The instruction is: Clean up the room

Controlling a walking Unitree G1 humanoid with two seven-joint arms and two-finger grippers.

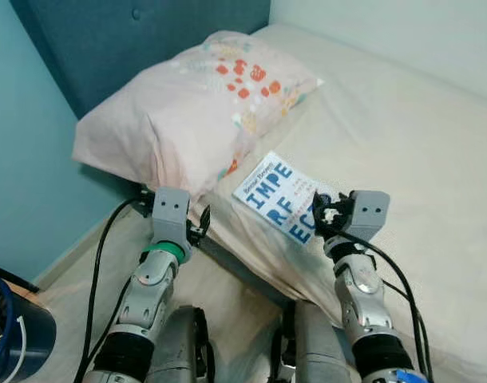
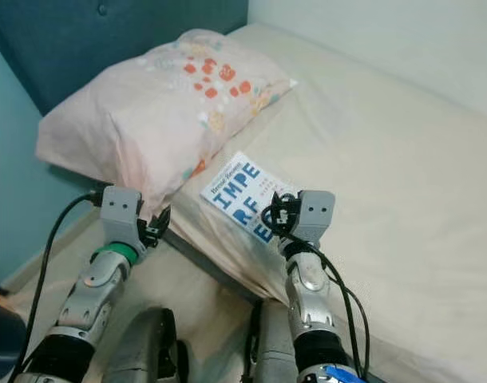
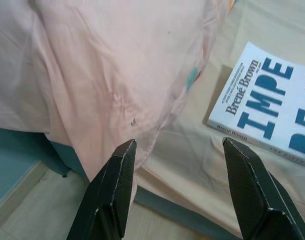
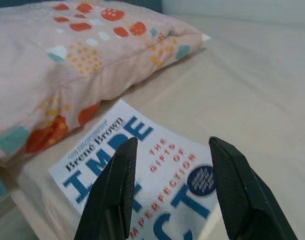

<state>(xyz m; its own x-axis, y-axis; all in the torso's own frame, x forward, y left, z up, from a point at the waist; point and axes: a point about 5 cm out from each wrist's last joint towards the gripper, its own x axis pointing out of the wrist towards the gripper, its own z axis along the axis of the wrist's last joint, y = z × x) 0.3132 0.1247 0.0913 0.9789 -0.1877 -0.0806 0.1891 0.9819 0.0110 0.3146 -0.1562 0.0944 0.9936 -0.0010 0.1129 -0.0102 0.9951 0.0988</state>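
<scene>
A white book with big blue letters lies flat on the bed, near its edge and just right of the pillow. My right gripper hovers open right over the book's near end, its fingers straddling the cover. Beside the bed's edge my left gripper stands open, facing the pillow's lower corner, with the book off to one side. Nothing is held in either gripper.
A pink pillow with orange and teal spots leans against the blue headboard. The teal wall closes the left side. A dark blue bin stands on the pale floor at my left. Cream sheet stretches to the right.
</scene>
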